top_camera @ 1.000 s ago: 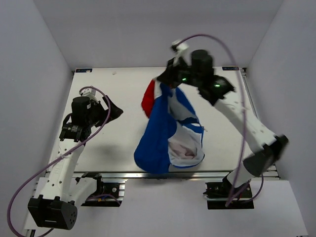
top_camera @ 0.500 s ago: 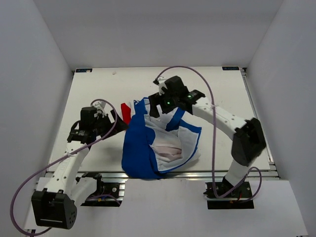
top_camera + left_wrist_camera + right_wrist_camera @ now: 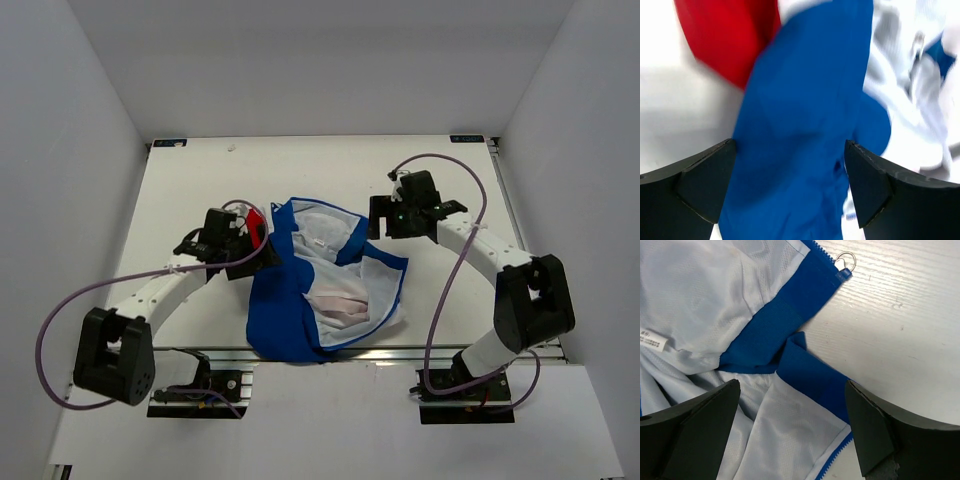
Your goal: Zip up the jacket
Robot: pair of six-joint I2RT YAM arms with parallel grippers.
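Table (image 3: pixel 200 180): jacket (image 3: pixel 290 310) lies centre-front, crumpled and unzipped, white lining up, blue hem reaching the near edge.

Left arm (image 3: pixel 160 290): stretched low across the table, wrist at the jacket's left edge beside the red panel (image 3: pixel 255 222). Left gripper (image 3: pixel 790 185): jaws spread wide, blue cloth below and between the fingers, nothing clamped.

Right arm (image 3: pixel 480 245): elbow folded at the right front corner, forearm reaching in to the jacket's upper right edge. Right gripper (image 3: pixel 792 427): jaws spread wide, empty, over lining and a folded blue front edge.

Zipper pull (image 3: pixel 845 261): ring at the end of the blue zip edge, flat on bare table, well apart from the right fingers. Care label (image 3: pixel 653 338) on the lining, left of it.
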